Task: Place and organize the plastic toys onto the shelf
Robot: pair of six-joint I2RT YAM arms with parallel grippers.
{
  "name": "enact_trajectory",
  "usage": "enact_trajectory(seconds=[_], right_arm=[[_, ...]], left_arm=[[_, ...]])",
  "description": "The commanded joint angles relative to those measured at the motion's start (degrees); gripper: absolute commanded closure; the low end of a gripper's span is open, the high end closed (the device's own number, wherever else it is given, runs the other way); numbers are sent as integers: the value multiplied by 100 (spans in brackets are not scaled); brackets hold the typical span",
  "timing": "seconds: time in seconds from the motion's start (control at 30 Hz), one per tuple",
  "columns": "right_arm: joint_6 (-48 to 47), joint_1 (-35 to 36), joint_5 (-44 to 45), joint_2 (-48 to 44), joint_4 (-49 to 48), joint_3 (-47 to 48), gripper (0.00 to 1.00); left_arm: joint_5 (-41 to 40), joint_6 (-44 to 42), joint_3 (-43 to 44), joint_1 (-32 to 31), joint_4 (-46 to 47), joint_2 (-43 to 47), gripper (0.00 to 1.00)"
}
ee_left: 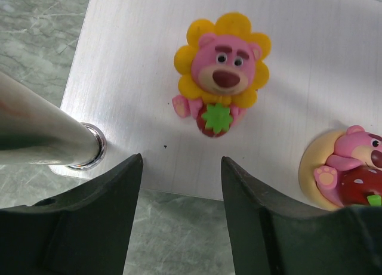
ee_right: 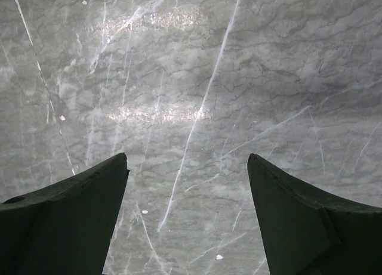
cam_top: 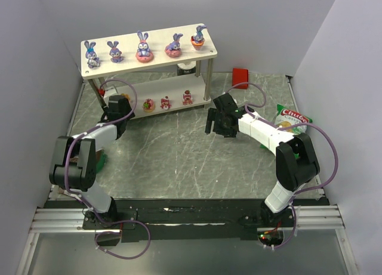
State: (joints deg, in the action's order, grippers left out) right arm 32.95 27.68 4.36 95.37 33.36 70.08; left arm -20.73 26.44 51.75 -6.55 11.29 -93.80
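Shelf [cam_top: 128,61] stands at the far left of the marble counter [cam_top: 179,155].

Top board: five purple-blue bunnies in a row, all upright and spaced apart.
- first bunny [cam_top: 92,54] at the left end
- second bunny [cam_top: 114,51]
- third bunny [cam_top: 143,47] on a pink base
- fourth bunny [cam_top: 175,45] on a pink base
- fifth bunny [cam_top: 199,37] at the right end, on an orange base

Lower board [ee_left: 149,78]: four small pink-red figurines along the front, apart from one another.
- sunflower bear [ee_left: 221,78] is the leftmost, pink with a yellow petal ruff and a strawberry at its front
- crescent bear [ee_left: 346,173] is just right of it, a pink bear with a strawberry against a pale yellow curve, cut off by the frame edge
- third and fourth figurines are further right and too small to make out

Left gripper [ee_left: 182,161] is at the front left edge of the lower board, beside the silver post [ee_left: 36,132]. Its fingers are moderately spread with nothing between them. The sunflower bear sits just beyond the tips, not touching them.

Right gripper [ee_right: 188,158] hangs over bare counter right of the shelf, its fingers wide apart and empty.

A red block [cam_top: 240,74] sits to the right of the shelf, near the back wall. A green snack bag [cam_top: 292,119] lies at the right side.
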Motion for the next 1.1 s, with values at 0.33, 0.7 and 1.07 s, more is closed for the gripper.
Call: enact_trajectory(seconds=[0.33, 0.7, 1.07], right_arm=[[-8, -61, -5, -89, -146, 128, 12], [27, -61, 3, -133, -155, 67, 12], [45, -61, -23, -221, -172, 84, 12]], left_arm=[[113, 90, 63, 22, 119, 380, 32], [113, 55, 274, 39, 23, 371, 27], [754, 493, -120, 22, -618, 1345, 14]])
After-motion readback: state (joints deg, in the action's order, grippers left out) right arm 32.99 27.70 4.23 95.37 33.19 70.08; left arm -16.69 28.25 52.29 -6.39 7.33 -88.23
